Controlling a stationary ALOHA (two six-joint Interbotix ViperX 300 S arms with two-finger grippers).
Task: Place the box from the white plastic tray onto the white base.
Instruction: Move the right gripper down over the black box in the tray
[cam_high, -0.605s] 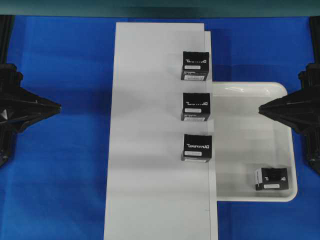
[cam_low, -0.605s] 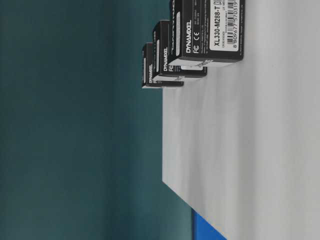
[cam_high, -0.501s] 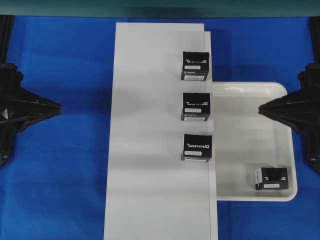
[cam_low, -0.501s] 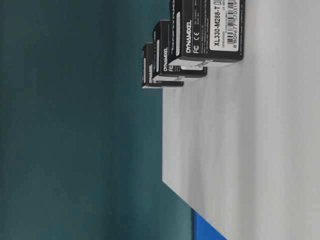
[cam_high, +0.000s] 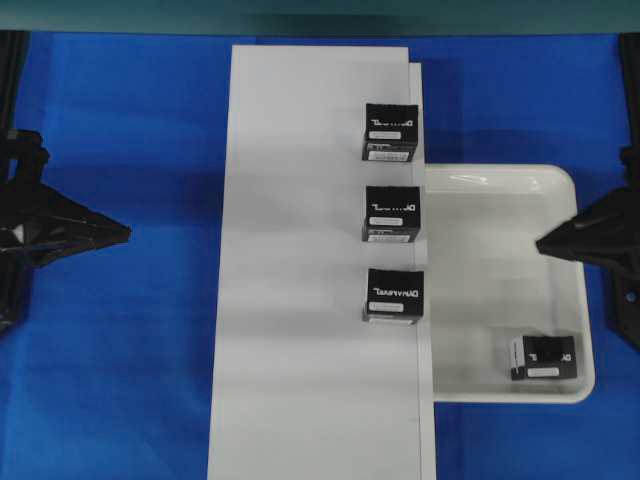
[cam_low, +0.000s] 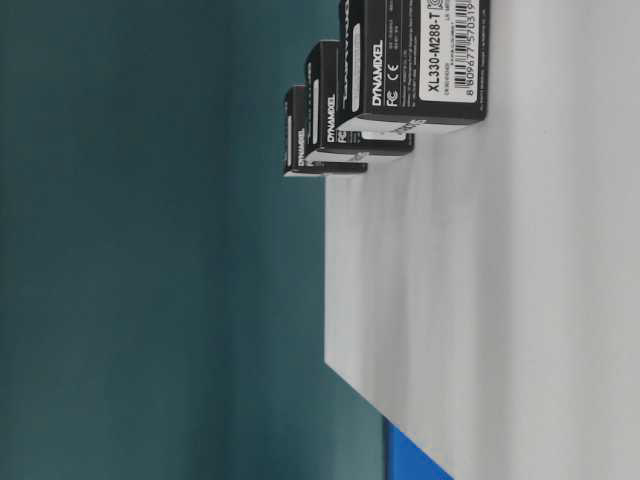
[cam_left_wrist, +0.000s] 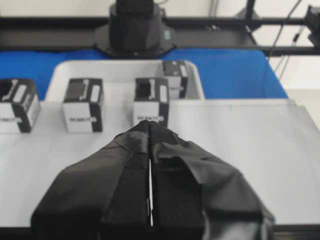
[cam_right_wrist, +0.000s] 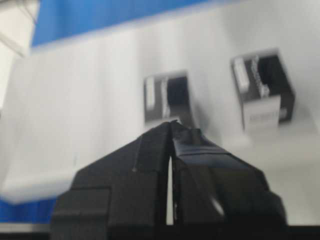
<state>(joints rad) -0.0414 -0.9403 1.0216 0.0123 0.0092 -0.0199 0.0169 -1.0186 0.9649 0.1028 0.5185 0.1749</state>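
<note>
Black cube-like box sits in your glossy white rimmed tray's near-right corner, below and slightly left of the closed, empty right gripper, far nearer than the closed left gripper.

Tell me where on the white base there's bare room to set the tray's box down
The white base is bare across its whole left half, and along the right edge below the nearest of the three boxes already on it. That right edge is crowded farther up. The box sits in the white plastic tray's near right corner.
</note>
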